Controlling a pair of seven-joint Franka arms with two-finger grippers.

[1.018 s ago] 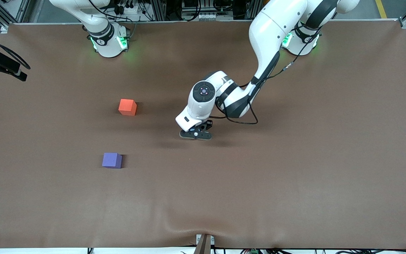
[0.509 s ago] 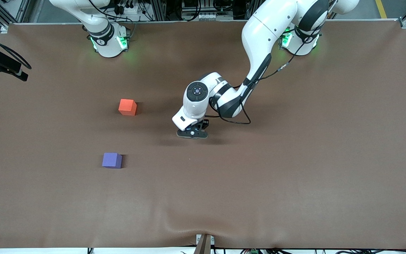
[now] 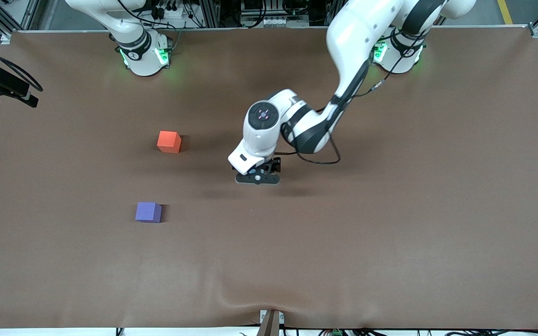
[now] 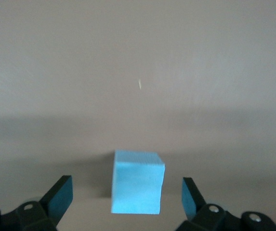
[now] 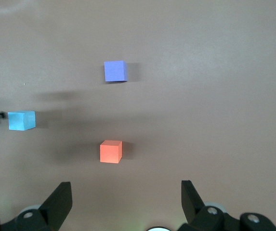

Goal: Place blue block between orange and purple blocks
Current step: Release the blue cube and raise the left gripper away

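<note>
The blue block [image 4: 138, 183] sits on the brown table below the fingers of my left gripper [image 4: 126, 192], which is open. In the front view the left gripper [image 3: 258, 178] is low over the table's middle and hides the block. The blue block also shows in the right wrist view [image 5: 21, 120]. The orange block [image 3: 169, 141] and the purple block [image 3: 148, 212] stand toward the right arm's end, the purple one nearer the front camera. My right gripper [image 5: 125, 192] is open and empty, high above the orange block [image 5: 111, 151].
The brown mat [image 3: 390, 210] covers the whole table. My right gripper [image 3: 3, 86] juts in at the right arm's end. A small clamp [image 3: 271, 322] sits at the table's front edge. The right arm's base [image 3: 143, 51] stands at the top.
The left gripper shifted slightly over the table's middle and the left arm's elbow swung back and forth. The orange and purple blocks have not moved.
</note>
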